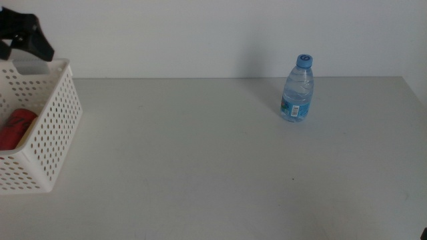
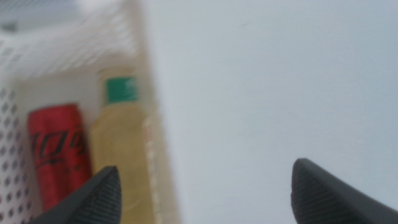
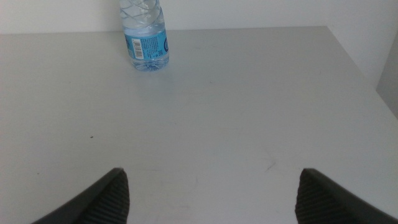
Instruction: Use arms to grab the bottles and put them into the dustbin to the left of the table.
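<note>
A clear water bottle [image 1: 297,89] with a blue cap stands upright on the table [image 1: 213,167] at the back right; the right wrist view shows its lower part [image 3: 145,37]. The white perforated dustbin [image 1: 50,127] sits at the table's left edge. Inside it lie a red soda can [image 2: 57,152] and a yellow tea bottle [image 2: 121,140] side by side; the middle view shows the can and a sliver of the bottle. My left gripper [image 2: 205,190] hovers open above the dustbin's near wall, and part of that arm [image 1: 27,37] shows at the top left. My right gripper [image 3: 211,196] is open over bare table, well short of the water bottle.
The table's right edge [image 3: 357,59] runs well to the right of the water bottle. A white wall stands behind the table.
</note>
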`<state>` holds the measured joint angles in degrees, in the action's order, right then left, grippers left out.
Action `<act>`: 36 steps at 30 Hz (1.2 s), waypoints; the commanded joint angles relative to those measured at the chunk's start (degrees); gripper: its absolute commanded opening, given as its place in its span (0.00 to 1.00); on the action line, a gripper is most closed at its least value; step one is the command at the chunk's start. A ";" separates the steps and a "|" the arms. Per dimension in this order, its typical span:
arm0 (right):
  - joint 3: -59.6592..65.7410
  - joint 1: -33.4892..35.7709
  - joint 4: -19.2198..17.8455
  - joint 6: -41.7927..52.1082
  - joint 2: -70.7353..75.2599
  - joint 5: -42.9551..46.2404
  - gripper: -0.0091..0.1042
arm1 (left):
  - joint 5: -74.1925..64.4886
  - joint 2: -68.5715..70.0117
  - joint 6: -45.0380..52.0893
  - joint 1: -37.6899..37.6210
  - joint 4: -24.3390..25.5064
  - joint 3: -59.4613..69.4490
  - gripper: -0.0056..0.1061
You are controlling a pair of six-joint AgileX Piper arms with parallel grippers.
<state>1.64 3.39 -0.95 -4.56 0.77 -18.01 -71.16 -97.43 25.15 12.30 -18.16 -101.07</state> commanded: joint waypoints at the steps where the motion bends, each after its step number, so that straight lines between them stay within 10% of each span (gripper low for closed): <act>1: -0.56 0.18 -0.64 0.25 1.24 4.18 0.91 | -1.03 5.30 0.50 -3.87 -2.67 -1.71 0.89; 11: -0.56 0.18 -0.64 0.25 1.24 4.18 0.91 | 1.12 16.05 -0.74 -21.32 -1.04 0.72 0.89; 24: -0.56 0.18 -0.64 0.25 1.24 4.18 0.91 | 28.08 50.51 -1.23 -33.32 -2.40 41.49 0.89; 36: -0.56 0.18 -0.64 0.25 1.24 4.18 0.91 | 41.40 67.23 -27.95 -48.90 17.85 63.80 0.89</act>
<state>1.64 3.39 -0.95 -4.56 0.77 -18.01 -36.16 -31.37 -0.42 -35.41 -1.46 -37.18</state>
